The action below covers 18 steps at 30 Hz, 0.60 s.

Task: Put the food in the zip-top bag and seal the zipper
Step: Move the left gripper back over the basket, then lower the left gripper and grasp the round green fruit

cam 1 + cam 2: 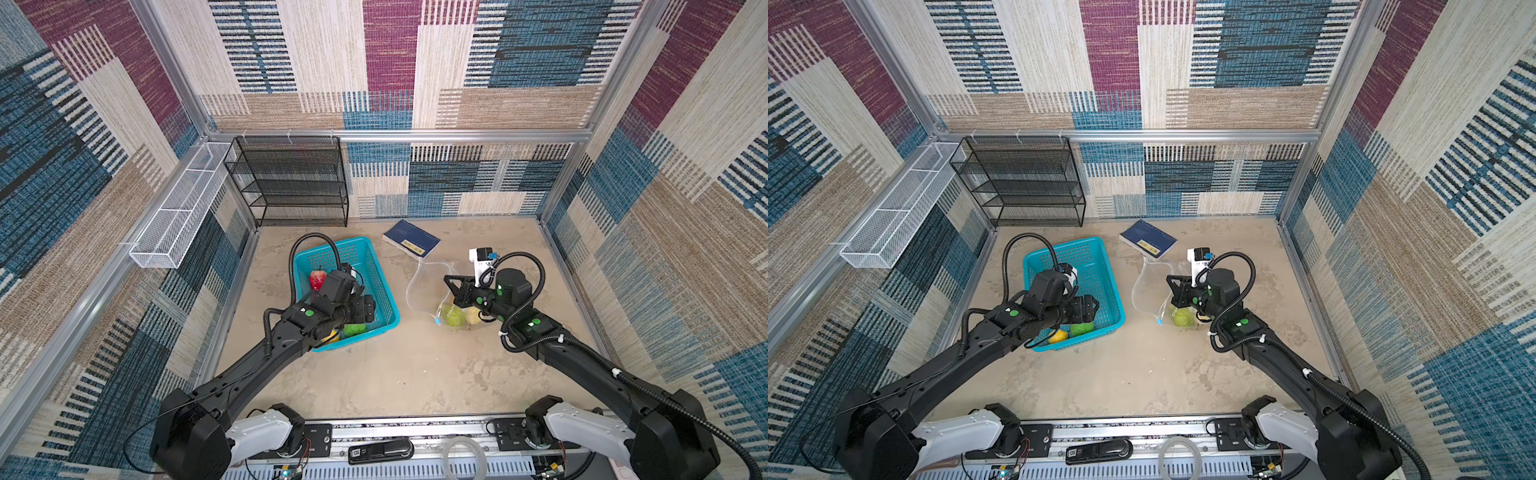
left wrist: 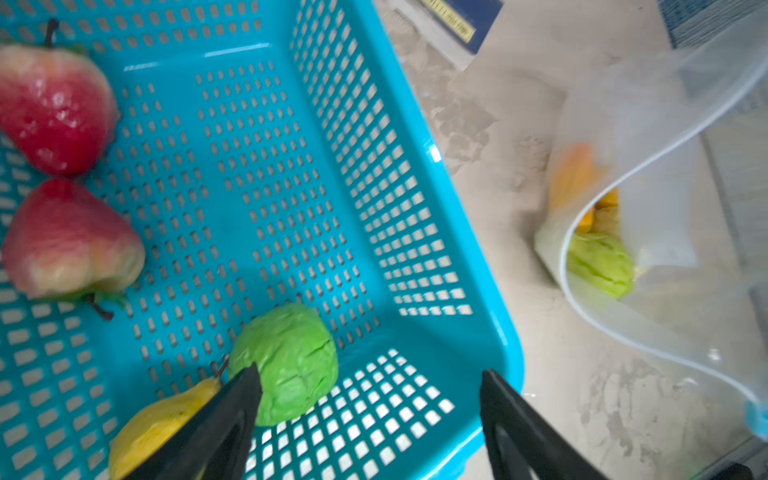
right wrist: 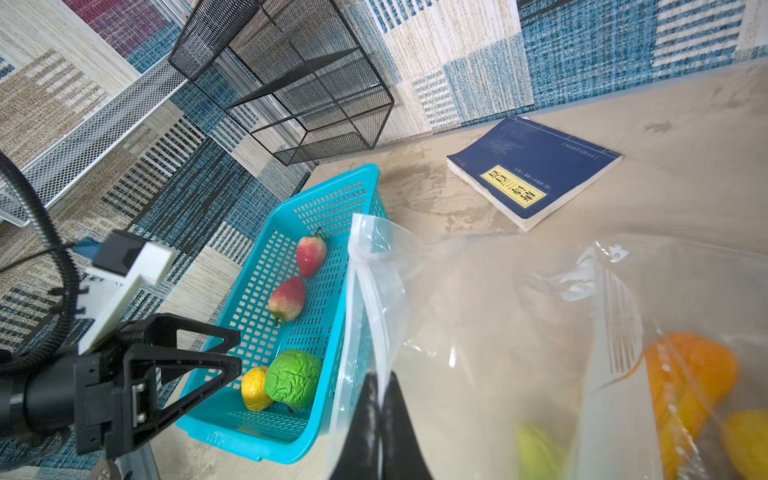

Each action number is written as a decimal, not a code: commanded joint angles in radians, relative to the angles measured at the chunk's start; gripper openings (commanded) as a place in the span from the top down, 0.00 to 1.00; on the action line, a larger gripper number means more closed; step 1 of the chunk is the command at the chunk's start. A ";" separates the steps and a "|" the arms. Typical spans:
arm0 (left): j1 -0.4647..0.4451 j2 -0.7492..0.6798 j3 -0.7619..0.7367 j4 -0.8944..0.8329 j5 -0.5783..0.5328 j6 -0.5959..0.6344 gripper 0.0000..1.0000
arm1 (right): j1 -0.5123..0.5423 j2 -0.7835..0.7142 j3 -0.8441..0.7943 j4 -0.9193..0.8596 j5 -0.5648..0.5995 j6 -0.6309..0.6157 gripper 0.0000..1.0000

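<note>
- In both top views the left arm covers much of the teal perforated plastic basket (image 1: pixel 363 255), left of centre. In a top view only one red pear-shaped toy fruit (image 1: pixel 318 279) shows past the wrist.
- The left wrist view shows a second red fruit (image 2: pixel 70 241) too, with a green cabbage-like ball (image 2: pixel 291 361) and a yellow toy fruit (image 2: pixel 158 419) in one basket corner. The left jaws are spread wide over that corner and hold nothing. One finger stands in front of the ball and the yellow fruit.
- Only the right wrist view shows the right jaws pressed together, pinching the mouth edge of the clear plastic zip-top bag (image 3: pixel 478 332) just beside the basket.
- The bag sits right of centre on the sandy surface (image 1: pixel 395 374). It holds a paler green ball (image 1: pixel 453 316), an orange piece (image 3: pixel 688 374) and a yellow piece (image 3: pixel 748 440).
- Its whitish zipper strip (image 3: pixel 374 282) gapes, with a light-blue slider (image 1: pixel 437 321) at one end.
- A dark blue book (image 1: pixel 411 239) lies behind the bag. A black wire-mesh shelf (image 1: pixel 291 183) and a white mesh tray (image 1: pixel 174 212) stand at upper left.
</note>
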 commanded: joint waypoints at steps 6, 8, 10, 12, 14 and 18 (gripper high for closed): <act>0.029 0.048 -0.071 -0.030 -0.014 -0.091 0.14 | 0.001 0.024 0.035 0.021 -0.004 0.008 1.00; 0.032 0.080 -0.069 -0.021 -0.002 -0.097 0.14 | 0.001 0.026 0.036 0.017 -0.004 0.008 1.00; 0.033 0.111 -0.059 -0.016 0.005 -0.101 0.14 | 0.001 0.025 0.039 0.013 -0.001 0.006 1.00; 0.034 0.140 -0.052 -0.002 0.018 -0.102 0.14 | 0.001 0.022 0.039 0.009 0.002 0.005 1.00; 0.034 0.164 -0.047 0.022 0.033 -0.103 0.14 | 0.001 0.018 0.038 0.008 0.007 0.002 1.00; 0.034 0.221 -0.028 0.079 0.060 -0.106 0.14 | 0.001 0.014 0.038 0.006 0.010 0.004 1.00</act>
